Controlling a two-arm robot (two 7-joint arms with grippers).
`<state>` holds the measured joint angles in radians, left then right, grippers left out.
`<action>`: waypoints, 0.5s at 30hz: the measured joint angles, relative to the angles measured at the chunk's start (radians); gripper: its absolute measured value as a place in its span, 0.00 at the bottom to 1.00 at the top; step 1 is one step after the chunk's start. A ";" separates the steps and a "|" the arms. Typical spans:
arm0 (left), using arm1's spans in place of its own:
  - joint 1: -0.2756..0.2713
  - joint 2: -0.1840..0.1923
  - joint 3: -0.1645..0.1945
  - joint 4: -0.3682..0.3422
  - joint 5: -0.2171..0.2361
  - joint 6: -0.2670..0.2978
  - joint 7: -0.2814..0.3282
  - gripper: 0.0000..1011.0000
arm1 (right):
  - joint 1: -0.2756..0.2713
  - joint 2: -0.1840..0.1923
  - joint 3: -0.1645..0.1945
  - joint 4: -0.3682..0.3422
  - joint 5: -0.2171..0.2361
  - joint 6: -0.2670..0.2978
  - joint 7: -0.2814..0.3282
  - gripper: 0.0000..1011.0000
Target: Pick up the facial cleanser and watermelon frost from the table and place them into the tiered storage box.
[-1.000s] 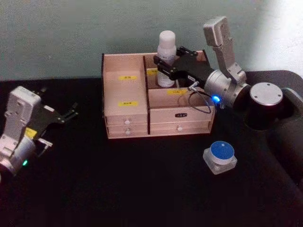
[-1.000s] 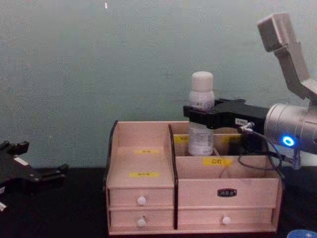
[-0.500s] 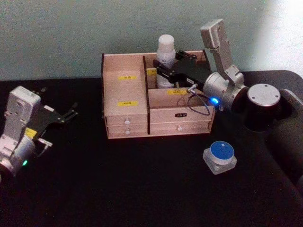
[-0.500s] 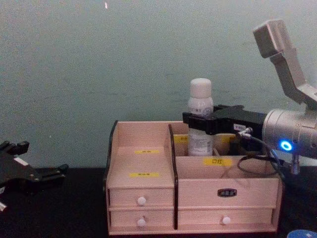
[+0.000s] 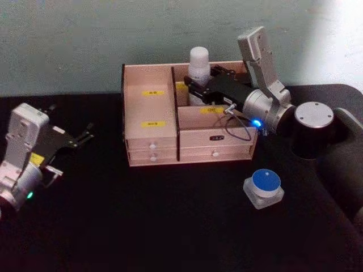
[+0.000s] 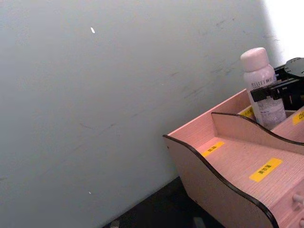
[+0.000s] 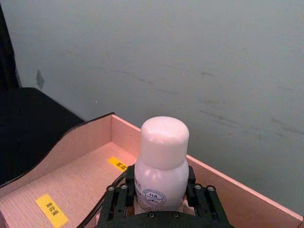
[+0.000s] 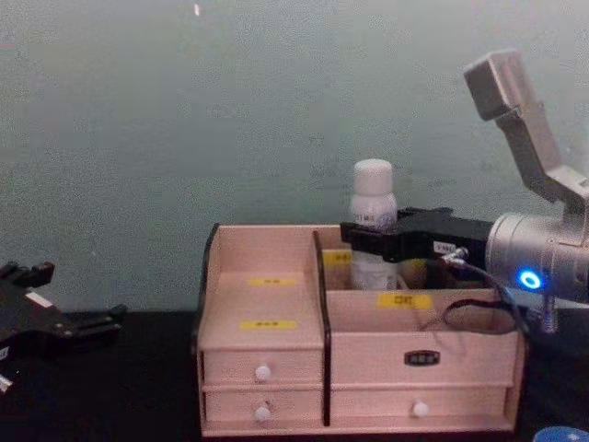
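The facial cleanser (image 5: 199,58), a white bottle with a rounded cap, stands upright in a rear compartment of the tiered storage box (image 5: 148,109). My right gripper (image 5: 199,86) is shut on its body, reaching over the box from the right. The right wrist view shows the facial cleanser (image 7: 161,164) between the black fingers (image 7: 117,195), above the wooden box wall (image 7: 71,142). From the chest view the facial cleanser (image 8: 373,191) rises above the tiered storage box (image 8: 267,350). The watermelon frost (image 5: 264,186), a small blue-lidded jar, sits on the table to the front right. My left gripper (image 5: 85,134) rests open at the far left.
The black table (image 5: 170,221) has free room in front of the box and between the box and the left arm. A pale green wall (image 5: 85,39) stands close behind the box. The right arm's dark forearm (image 5: 315,127) sits right of the box.
The right gripper has come down with the facial cleanser, so the bottle sits lower in the rear compartment. The left arm has not moved.
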<state>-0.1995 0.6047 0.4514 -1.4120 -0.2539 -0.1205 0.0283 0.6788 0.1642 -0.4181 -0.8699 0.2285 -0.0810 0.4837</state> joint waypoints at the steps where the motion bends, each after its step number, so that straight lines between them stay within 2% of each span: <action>1: 0.000 0.000 0.000 0.000 0.000 0.000 0.000 0.99 | 0.000 -0.001 0.000 0.002 -0.001 0.001 0.000 0.58; 15: 0.000 0.000 0.000 0.000 0.000 0.000 0.000 0.99 | 0.004 -0.006 0.003 0.015 -0.009 0.013 -0.003 0.58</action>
<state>-0.1995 0.6047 0.4514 -1.4119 -0.2539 -0.1205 0.0282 0.6824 0.1580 -0.4152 -0.8550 0.2191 -0.0676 0.4806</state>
